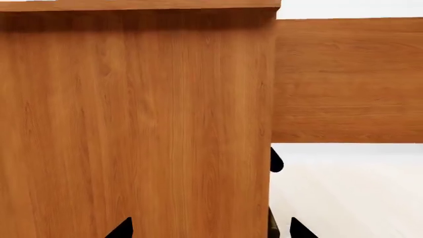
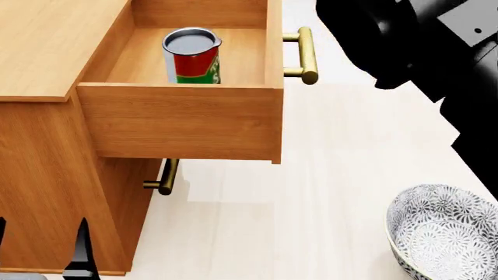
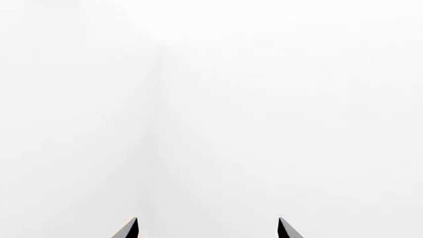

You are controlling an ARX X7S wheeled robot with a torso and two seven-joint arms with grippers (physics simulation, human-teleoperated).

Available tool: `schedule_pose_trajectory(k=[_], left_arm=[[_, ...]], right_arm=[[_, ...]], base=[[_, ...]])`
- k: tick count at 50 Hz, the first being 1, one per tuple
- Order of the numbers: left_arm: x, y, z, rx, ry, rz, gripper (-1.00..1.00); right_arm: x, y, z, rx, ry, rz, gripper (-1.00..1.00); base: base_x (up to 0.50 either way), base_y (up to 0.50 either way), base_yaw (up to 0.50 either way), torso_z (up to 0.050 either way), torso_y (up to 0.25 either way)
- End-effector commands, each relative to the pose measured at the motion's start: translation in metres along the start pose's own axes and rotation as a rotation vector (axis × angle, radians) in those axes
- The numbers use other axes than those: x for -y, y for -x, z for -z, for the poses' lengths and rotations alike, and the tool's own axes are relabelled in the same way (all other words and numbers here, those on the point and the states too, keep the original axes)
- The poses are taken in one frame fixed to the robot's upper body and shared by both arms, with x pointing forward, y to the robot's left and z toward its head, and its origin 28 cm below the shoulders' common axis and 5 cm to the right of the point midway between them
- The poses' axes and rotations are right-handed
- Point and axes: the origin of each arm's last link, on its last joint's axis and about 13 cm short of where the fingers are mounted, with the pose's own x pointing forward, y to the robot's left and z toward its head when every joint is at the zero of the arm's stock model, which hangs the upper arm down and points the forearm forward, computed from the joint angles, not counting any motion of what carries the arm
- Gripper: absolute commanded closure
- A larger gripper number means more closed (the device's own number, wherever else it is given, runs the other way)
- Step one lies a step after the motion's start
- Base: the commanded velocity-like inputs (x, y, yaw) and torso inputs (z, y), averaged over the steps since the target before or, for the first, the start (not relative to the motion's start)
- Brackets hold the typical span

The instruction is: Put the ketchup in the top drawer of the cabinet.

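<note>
The ketchup (image 2: pixel 192 56) stands upright inside the top drawer (image 2: pixel 183 119), which is pulled out of the cabinet (image 2: pixel 46 46). The drawer's brass handle (image 2: pixel 305 55) points toward my right arm (image 2: pixel 435 52), a black mass at the upper right. My left gripper (image 2: pixel 39 248) is low at the cabinet's near corner, open and holding nothing. In the left wrist view the left gripper (image 1: pixel 211 229) faces the cabinet's side panel (image 1: pixel 132 124), with the drawer's side (image 1: pixel 347 79) beyond it. The right gripper (image 3: pixel 207 229) is open and faces only blank white.
A grey-and-white patterned bowl (image 2: pixel 447 233) sits on the pale floor at the lower right. The lower drawer's brass handle (image 2: pixel 163 178) shows under the open drawer.
</note>
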Motion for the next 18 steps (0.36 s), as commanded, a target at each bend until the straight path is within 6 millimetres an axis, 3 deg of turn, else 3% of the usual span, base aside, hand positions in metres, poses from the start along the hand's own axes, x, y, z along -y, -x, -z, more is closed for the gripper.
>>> schedule_pose_trajectory(k=[1, 6, 7, 18], left_arm=[[0.0, 0.002, -0.006, 0.041, -0.004, 0.006, -1.0], [0.001, 0.001, -0.007, 0.047, -0.003, 0.011, -1.0], [0.001, 0.001, -0.007, 0.047, -0.005, 0.013, -1.0], [0.002, 0.001, -0.006, 0.046, -0.003, 0.016, -1.0]], right_arm=[[-0.005, 0.064, -0.03, 0.229, 0.027, 0.064, -1.0], [-0.013, 0.1, -0.04, 0.292, 0.002, 0.056, -1.0], [-0.016, 0.113, -0.033, 0.313, 0.036, 0.07, -1.0], [-0.02, 0.153, -0.016, 0.335, 0.087, 0.147, -1.0]], base=[[0.0, 0.0, 0.0, 0.0, 0.0], [0.0, 0.0, 0.0, 0.0, 0.0], [0.0, 0.0, 0.0, 0.0, 0.0], [0.0, 0.0, 0.0, 0.0, 0.0]])
